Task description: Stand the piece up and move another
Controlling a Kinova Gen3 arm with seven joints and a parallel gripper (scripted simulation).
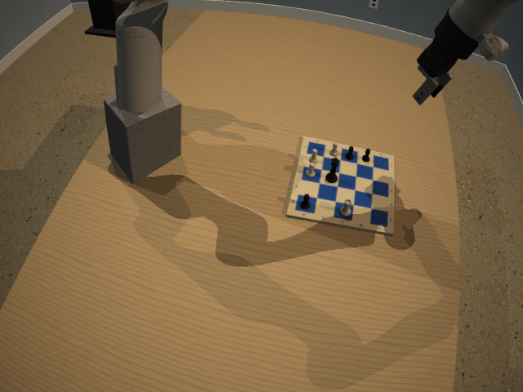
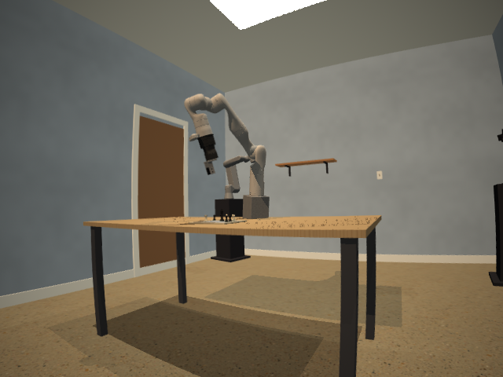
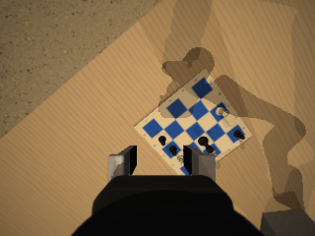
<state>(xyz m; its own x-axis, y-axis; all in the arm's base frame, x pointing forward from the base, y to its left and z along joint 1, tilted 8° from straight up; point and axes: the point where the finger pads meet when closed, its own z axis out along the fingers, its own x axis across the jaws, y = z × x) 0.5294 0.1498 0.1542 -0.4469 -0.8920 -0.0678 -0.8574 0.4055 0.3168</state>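
Hanging high above table (image 1: 127, 295), tool (image 1: 427, 91) wide open, holding nothing. Chess pieces sit on board (image 1: 382, 229); square labels too small to read. Risk: picking wrong piece, or bumping close neighbours over coming down.

The arm rises from its grey pedestal (image 1: 142, 139) on the tabletop (image 1: 127, 295), climbs steeply through its pale links, folds over at the top and turns back down, so that the wrist (image 2: 201, 126) hangs high in the air. The black tool (image 2: 209, 167) points downward at a slant, tilted rather than plumb. Its two grey fingers stand at full spread, parallel, with nothing between them. In the top view the tool (image 1: 426, 93) enters from the upper right corner, well above the tabletop and touching nothing.
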